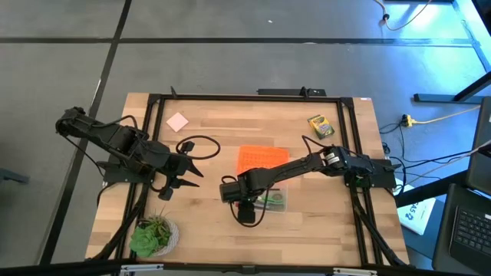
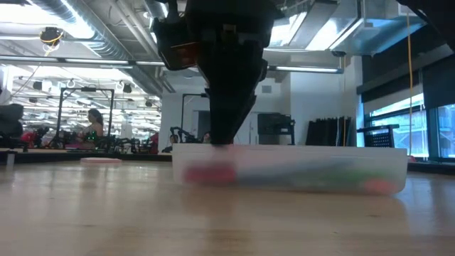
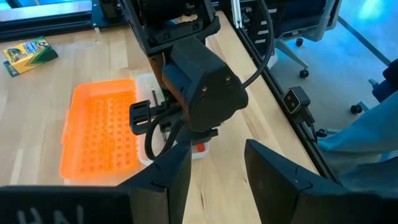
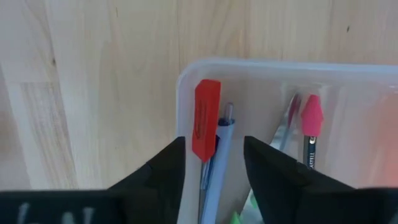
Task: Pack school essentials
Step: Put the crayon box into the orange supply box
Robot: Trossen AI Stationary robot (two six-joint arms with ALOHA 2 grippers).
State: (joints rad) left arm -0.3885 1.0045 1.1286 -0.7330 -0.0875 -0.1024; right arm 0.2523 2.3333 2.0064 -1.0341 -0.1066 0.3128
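Partly hidden, red eraser sits between right tool fingers.

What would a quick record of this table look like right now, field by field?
Surface: wooden table
Container: clear plastic box, its orange lid lying beside it
Inside box: red eraser lying beside the wall, pens and pencils next to it
Right tool: open, directly above the eraser in the box corner
Left tool: open, holding nothing, waiting left of the box
Not yet packed: crayon box and pink note pad, both at the table's far side
Other: potted plant at near left corner
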